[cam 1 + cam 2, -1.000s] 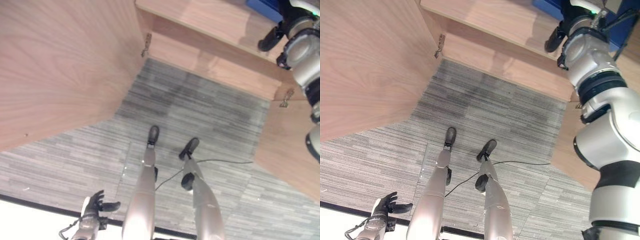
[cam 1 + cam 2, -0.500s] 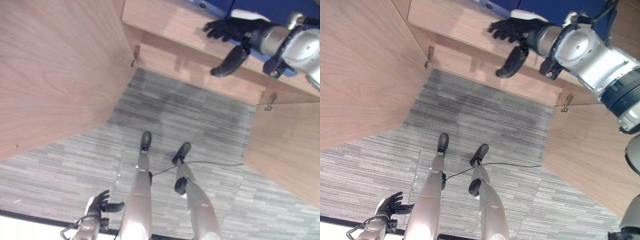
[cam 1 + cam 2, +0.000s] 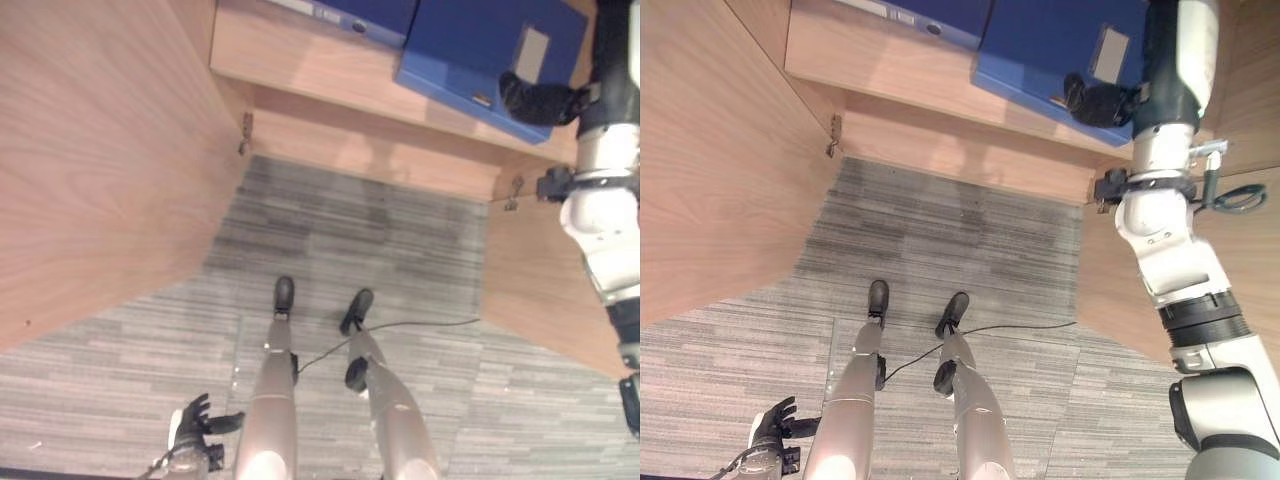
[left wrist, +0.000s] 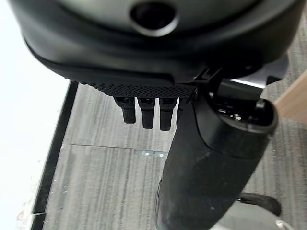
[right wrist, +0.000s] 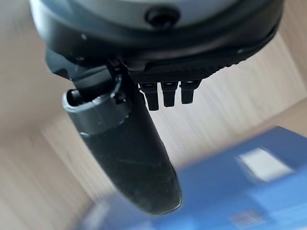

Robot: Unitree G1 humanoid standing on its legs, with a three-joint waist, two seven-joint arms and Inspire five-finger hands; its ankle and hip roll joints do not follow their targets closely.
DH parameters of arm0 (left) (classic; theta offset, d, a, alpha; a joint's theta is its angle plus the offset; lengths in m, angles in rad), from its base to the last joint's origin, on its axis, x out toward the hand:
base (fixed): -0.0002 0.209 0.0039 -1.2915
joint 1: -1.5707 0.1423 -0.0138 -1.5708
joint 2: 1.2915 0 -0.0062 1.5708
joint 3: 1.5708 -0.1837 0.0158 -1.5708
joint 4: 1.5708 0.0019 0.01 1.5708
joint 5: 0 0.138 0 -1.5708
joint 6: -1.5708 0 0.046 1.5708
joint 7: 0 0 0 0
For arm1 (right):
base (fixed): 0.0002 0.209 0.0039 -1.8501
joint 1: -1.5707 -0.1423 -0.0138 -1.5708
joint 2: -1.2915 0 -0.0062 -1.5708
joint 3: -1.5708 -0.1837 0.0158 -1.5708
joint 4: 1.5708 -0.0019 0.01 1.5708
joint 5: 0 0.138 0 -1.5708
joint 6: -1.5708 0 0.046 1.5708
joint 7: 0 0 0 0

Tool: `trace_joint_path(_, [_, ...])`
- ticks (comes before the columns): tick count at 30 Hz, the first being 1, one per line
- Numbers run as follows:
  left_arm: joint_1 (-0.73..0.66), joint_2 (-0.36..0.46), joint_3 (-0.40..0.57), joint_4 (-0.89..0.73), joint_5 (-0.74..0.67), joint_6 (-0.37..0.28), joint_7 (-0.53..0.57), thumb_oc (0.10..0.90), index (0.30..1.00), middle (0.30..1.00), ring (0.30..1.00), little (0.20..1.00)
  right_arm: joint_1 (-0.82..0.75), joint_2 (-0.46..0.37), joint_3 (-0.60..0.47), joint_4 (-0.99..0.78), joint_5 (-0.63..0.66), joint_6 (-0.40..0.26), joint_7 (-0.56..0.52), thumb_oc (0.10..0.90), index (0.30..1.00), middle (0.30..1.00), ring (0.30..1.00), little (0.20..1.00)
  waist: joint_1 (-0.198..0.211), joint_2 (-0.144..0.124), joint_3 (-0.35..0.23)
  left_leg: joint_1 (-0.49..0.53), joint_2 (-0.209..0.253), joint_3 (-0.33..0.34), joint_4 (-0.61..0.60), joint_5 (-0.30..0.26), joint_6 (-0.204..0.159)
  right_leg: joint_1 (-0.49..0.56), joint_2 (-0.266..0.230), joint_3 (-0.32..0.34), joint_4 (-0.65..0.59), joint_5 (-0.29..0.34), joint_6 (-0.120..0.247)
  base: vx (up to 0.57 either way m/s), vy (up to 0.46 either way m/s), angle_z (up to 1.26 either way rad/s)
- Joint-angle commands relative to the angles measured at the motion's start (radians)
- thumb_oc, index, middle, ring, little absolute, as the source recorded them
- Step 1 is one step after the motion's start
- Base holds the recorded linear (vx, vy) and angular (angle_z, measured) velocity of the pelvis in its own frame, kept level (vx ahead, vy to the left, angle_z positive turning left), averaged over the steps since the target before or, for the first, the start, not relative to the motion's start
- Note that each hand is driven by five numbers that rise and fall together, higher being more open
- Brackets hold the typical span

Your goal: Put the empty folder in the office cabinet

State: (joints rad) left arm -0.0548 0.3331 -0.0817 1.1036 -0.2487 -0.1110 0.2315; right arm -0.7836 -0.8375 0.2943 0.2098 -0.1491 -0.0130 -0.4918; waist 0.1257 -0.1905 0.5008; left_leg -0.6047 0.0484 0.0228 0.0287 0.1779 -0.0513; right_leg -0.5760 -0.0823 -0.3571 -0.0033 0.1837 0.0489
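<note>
Nearest, at the lower left, the left hand (image 3: 196, 424) hangs low over the grey carpet floor (image 3: 400, 240), its fingers spread and relaxed with the thumb standing out to the side; it holds nothing. In the left wrist view the fingers (image 4: 146, 112) point straight out over the carpet.

Farther off, two open wooden cabinet doors flank the carpet: the left door (image 3: 90, 160) covers a wide stretch on the left, and the right door (image 3: 545, 290) stands on the right beside the raised right arm. Each meets the cabinet at a small metal hinge (image 3: 244, 134).

Beyond the doors lies the office cabinet's lower shelf (image 3: 300, 65), a pale wooden board. The blue folder (image 3: 1050, 50) lies flat on the right part of this shelf, a pale label on its face and its near edge close to the shelf's front edge. A second blue folder (image 3: 340, 15) lies on the shelf to the left and farther in.

The right hand (image 3: 1095, 102) reaches over the near right corner of the blue folder. Its fingers are straight and uncurled, the thumb (image 5: 129, 153) extended; whether it touches the cover cannot be told.
</note>
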Motion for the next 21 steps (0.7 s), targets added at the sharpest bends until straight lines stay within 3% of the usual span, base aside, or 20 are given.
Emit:
trace_joint_path(1, [0.107,-0.007,0.027,0.046,0.035,0.029,0.034,0.800,0.900,0.900,0.900,0.900,-0.123,-0.065,-0.036,-0.089,-0.135,-0.024,-0.086,0.800,0.900,0.900,0.900,0.900,0.033,-0.021,0.019,0.053,-0.055,-0.022,0.014,-0.105,0.030,0.055,-0.037,-0.008,-0.010,-0.002,0.092,-0.01,0.023,0.06])
trace_joint_path(9, [0.104,-0.029,0.034,0.050,0.050,0.033,0.046,0.800,0.900,0.900,0.900,0.900,0.041,-0.027,-0.043,-0.204,-0.314,0.015,-0.079,0.800,0.900,0.900,0.900,0.900,0.011,-0.023,0.019,0.054,-0.057,-0.020,0.022,-0.110,0.034,0.060,-0.038,-0.004,-0.007,-0.002,0.094,0.00,0.011,0.05])
trace_joint_path(13, [0.092,-0.048,0.030,0.050,0.052,0.036,0.057,0.800,0.900,0.900,0.900,0.900,0.125,0.035,0.010,-0.191,-0.438,0.066,-0.085,0.800,0.900,0.900,0.900,0.900,0.002,-0.024,0.019,0.045,-0.056,-0.020,0.027,-0.113,0.036,0.052,-0.038,-0.003,-0.006,-0.003,0.094,-0.01,0.000,-0.03])
trace_joint_path(21, [0.087,-0.051,0.014,0.052,0.037,0.028,0.068,0.800,0.900,0.900,0.900,0.900,0.052,0.059,0.098,-0.075,-0.439,0.094,-0.110,0.800,0.900,0.900,0.900,0.900,0.001,-0.018,0.019,0.041,-0.058,-0.020,0.029,-0.112,0.034,0.049,-0.041,-0.002,-0.007,0.001,0.094,0.00,0.000,-0.01])
